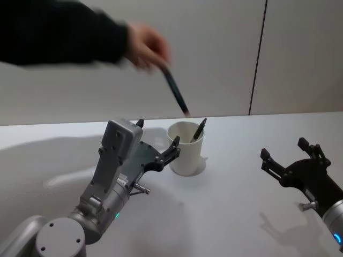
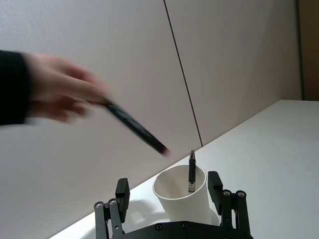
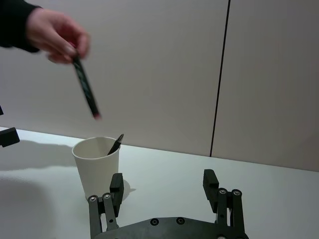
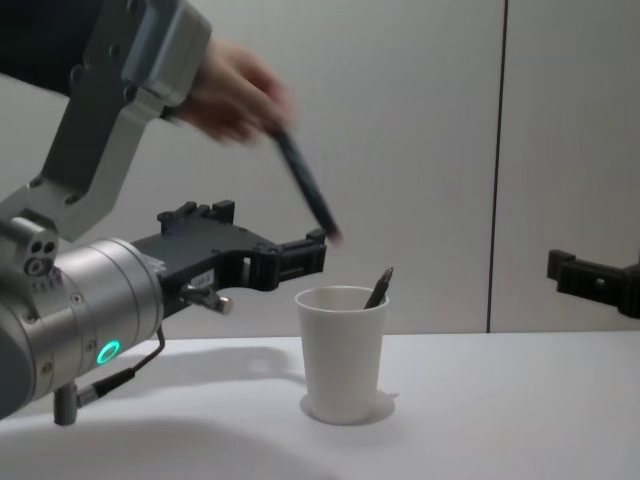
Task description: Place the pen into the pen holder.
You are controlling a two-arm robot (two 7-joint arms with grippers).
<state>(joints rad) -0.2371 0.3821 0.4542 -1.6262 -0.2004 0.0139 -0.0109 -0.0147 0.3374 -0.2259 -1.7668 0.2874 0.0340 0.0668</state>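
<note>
Just ahead of the left gripper [image 1: 157, 143], between the lines of its two spread fingers, stands the pen holder [image 1: 186, 148], a plain white tapered paper cup upright on the white table [image 1: 241, 214]. No writing or brand can be read on the cup, on either pen or on the arms. One dark pen [image 1: 199, 130] already sits inside the cup, leaning against the rim on the side away from the left gripper, its upper end poking above the rim. The left gripper is wide open and holds nothing; its fingers point forward toward the cup, close to it but not touching, and the chest view shows it raised about level with the cup's rim. The left arm's grey wrist housing rises steeply behind it.

Above the cup and the left gripper, a person's hand [image 1: 146, 45] in a dark sleeve reaches in from the robot's left, pinching a second pen [image 1: 174, 92] by its upper end. That pen hangs tilted, its lower, reddish tip just above the cup's mouth and not yet inside.

Well apart on the cup's other side, the right gripper [image 1: 289, 155] hovers over the table, its fingers also spread wide and empty, pointing forward
</note>
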